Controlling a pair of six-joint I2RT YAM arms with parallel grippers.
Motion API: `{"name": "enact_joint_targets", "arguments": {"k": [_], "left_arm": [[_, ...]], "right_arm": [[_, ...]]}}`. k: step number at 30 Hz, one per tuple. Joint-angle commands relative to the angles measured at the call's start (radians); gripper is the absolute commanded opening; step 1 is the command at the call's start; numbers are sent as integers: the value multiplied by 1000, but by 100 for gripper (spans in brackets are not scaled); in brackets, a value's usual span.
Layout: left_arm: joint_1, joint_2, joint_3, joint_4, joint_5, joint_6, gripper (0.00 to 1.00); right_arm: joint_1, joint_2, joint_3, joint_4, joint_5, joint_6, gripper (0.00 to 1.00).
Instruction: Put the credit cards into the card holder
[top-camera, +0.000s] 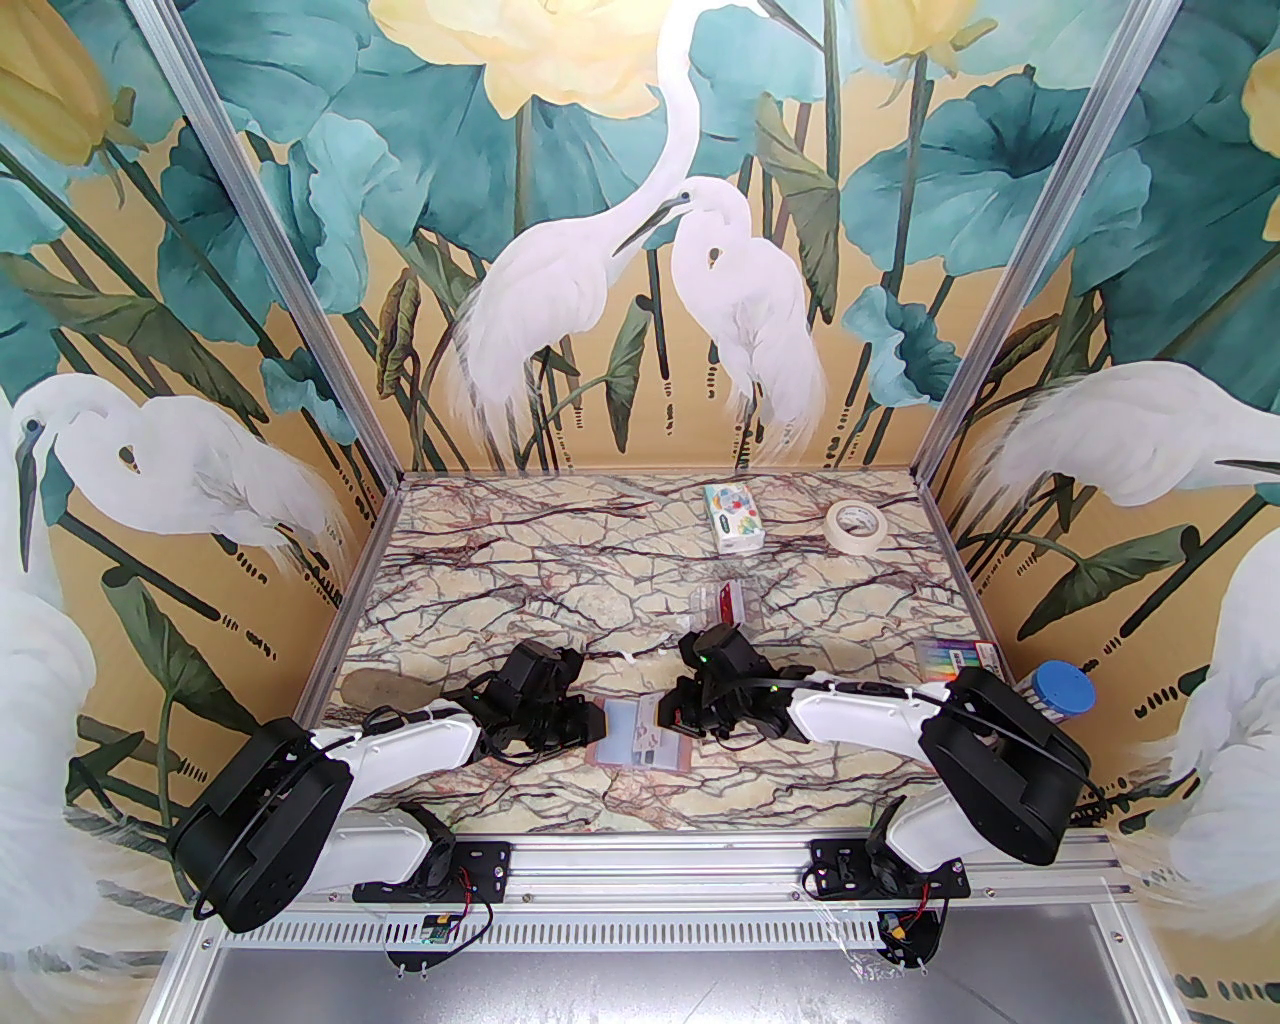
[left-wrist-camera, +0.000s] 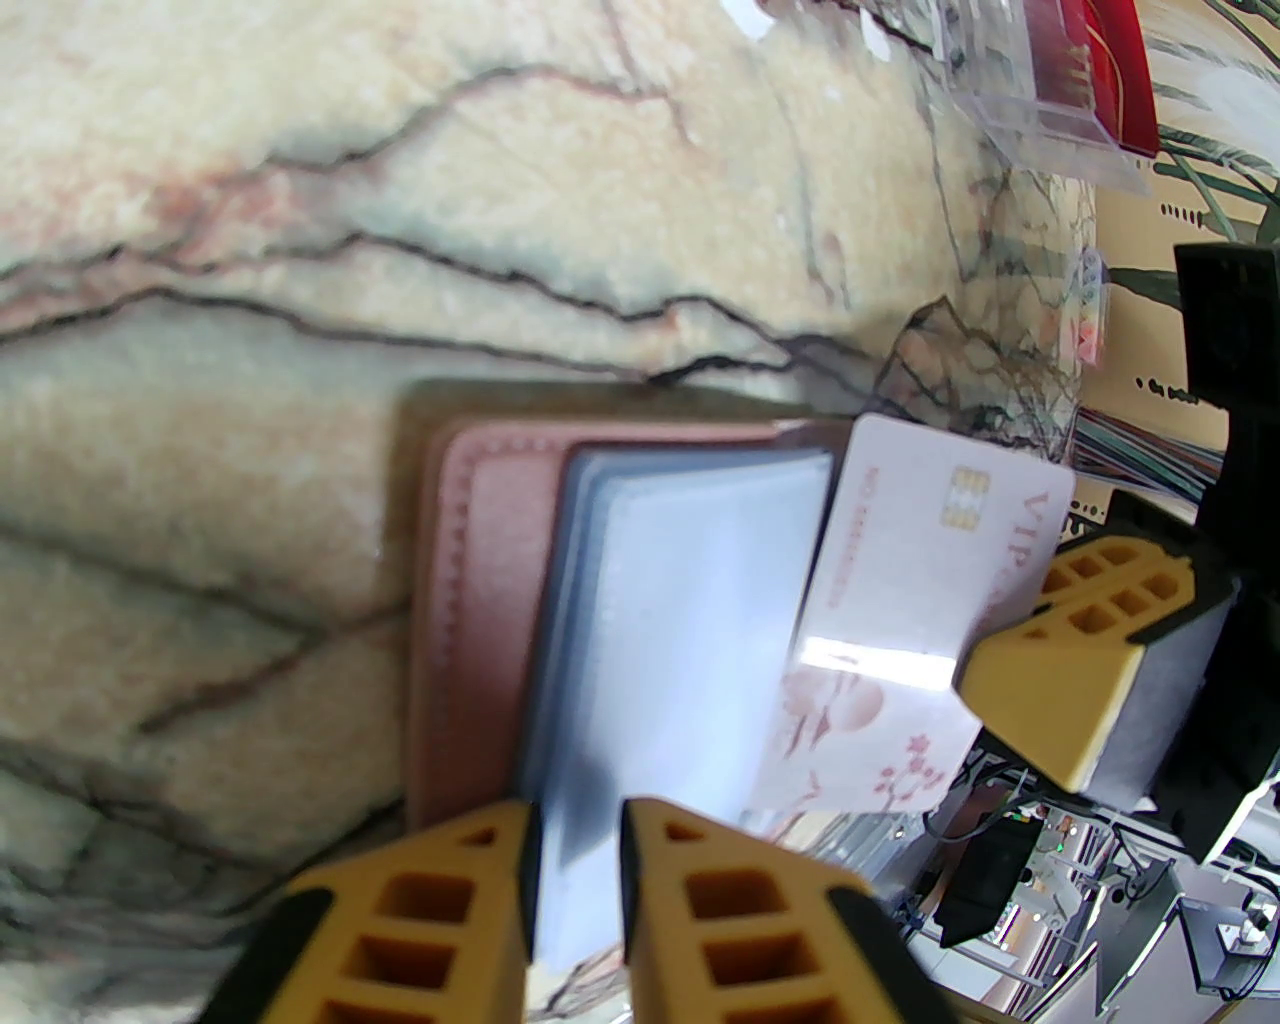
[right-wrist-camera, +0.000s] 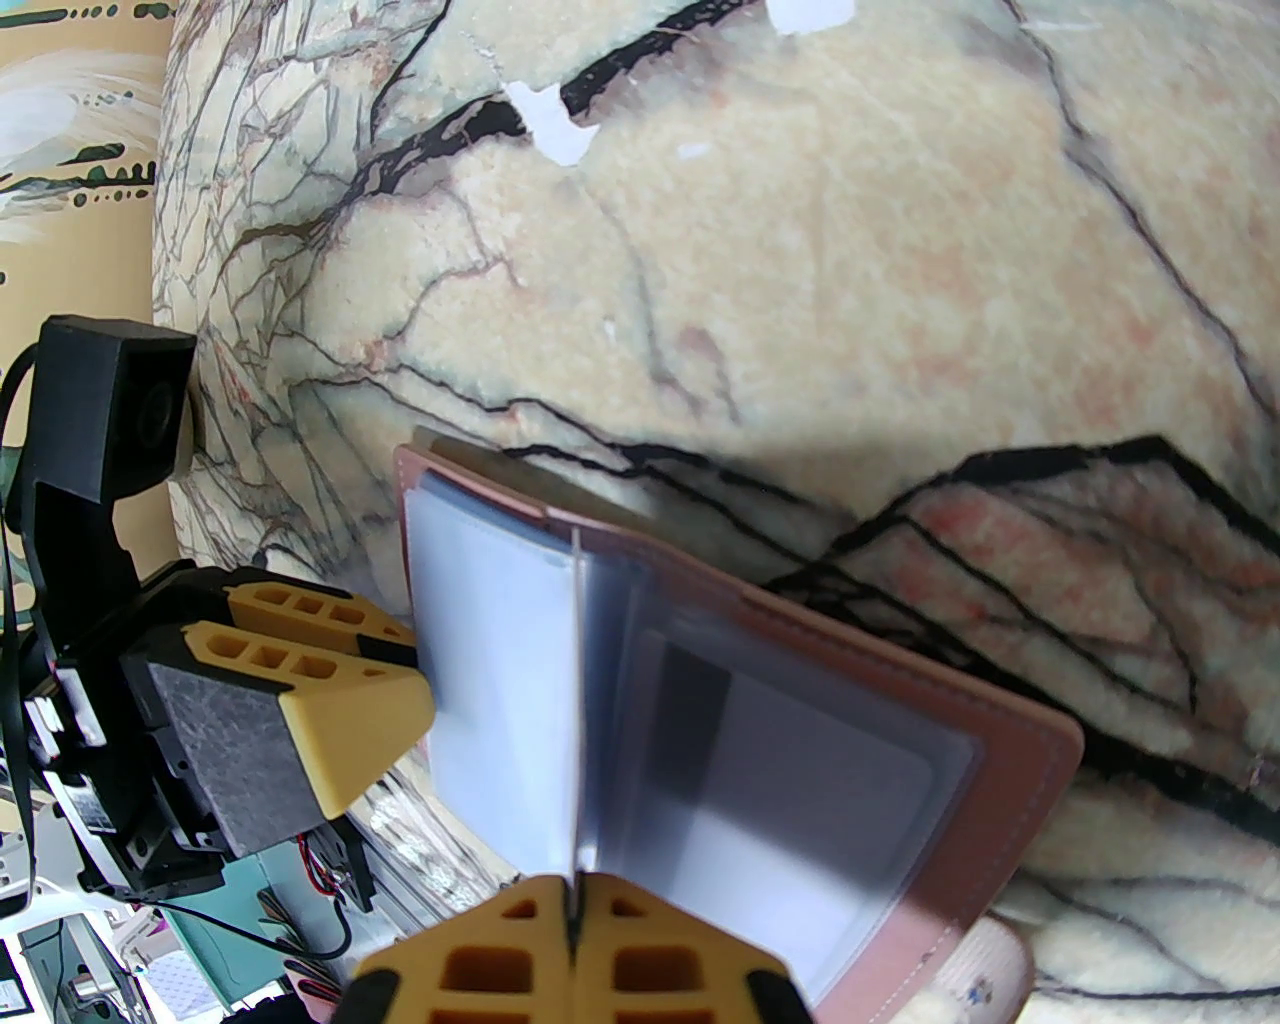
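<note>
Card holder (top-camera: 645, 750), a small dusty-pink leather-like folding wallet, lies open and flat on the veined marble-patterned table (top-camera: 560, 560). It sits near the front edge, directly between the two arms. Its clear plastic sleeves (left-wrist-camera: 680, 650) fan up from the spine.

The left gripper (left-wrist-camera: 575, 830) reaches in from the holder's left side. Its yellow fingers are closed around a raised bundle of those sleeves, apparently holding a pocket apart.

The right gripper (right-wrist-camera: 575, 885) comes from the opposite side with its jaws pressed tight on a pale pink plastic credit card (left-wrist-camera: 900, 600). The card has a gold chip and a blossom print. It stands on edge, just beside the free edge of the lifted sleeves and over the open spread. Its long axis runs roughly alongside the long axis of the sleeves.

In my judgement the right arm must slide the card sideways into the parted pocket, with only a short gap to cross.

Further back, well apart, red cards wait in a clear transparent plastic stand (top-camera: 722, 603).
</note>
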Motion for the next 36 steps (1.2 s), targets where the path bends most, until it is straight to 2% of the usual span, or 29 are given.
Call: {"name": "enact_joint_targets", "arguments": {"k": [1,36], "left_arm": [[5,24,-7,-6,-23,15,21],[5,33,2,-8,-18,20,21]], "right_arm": [[12,16,-20,27,-8,20,0],[28,23,-50,47,-28,34,0]]}}
